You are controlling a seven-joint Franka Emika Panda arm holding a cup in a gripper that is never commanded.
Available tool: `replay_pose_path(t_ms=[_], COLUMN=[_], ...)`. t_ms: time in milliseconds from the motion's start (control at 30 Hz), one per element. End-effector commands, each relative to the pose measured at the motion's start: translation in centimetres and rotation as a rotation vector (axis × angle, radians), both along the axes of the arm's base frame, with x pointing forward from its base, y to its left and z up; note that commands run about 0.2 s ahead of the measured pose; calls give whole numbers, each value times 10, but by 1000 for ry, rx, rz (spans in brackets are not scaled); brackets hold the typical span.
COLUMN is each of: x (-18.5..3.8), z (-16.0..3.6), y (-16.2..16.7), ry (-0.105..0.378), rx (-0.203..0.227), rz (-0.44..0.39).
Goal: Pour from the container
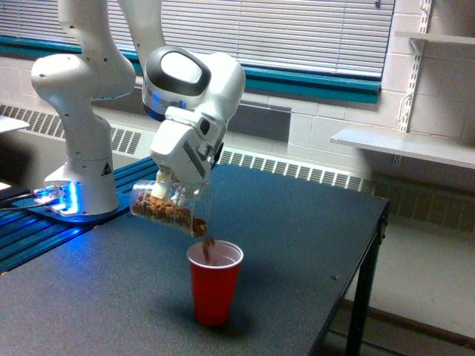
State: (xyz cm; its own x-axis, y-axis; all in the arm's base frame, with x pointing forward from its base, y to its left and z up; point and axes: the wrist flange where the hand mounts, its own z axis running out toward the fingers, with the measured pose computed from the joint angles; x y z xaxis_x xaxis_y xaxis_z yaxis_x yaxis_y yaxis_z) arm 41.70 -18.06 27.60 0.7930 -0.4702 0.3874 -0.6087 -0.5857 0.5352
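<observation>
The gripper [169,187] has its fingers pinching the clear cup [169,209], which is tipped with its mouth down toward the exterior view's right. Brown pieces [208,245] fall into the upright red cup [214,280] on the table [312,222].

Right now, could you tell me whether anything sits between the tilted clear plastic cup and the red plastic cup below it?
Nothing visible does. The clear plastic cup of brown pieces, held in the gripper, tips its mouth just above the red plastic cup; only falling brown pieces cross the gap.
</observation>
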Motion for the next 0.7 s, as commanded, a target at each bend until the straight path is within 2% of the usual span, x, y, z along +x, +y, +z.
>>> replay_pose_path(t_ms=[33,700], x=[7,11], z=[4,9], y=[3,1], ry=[28,87], rx=[-24,-46], rz=[12,-1])
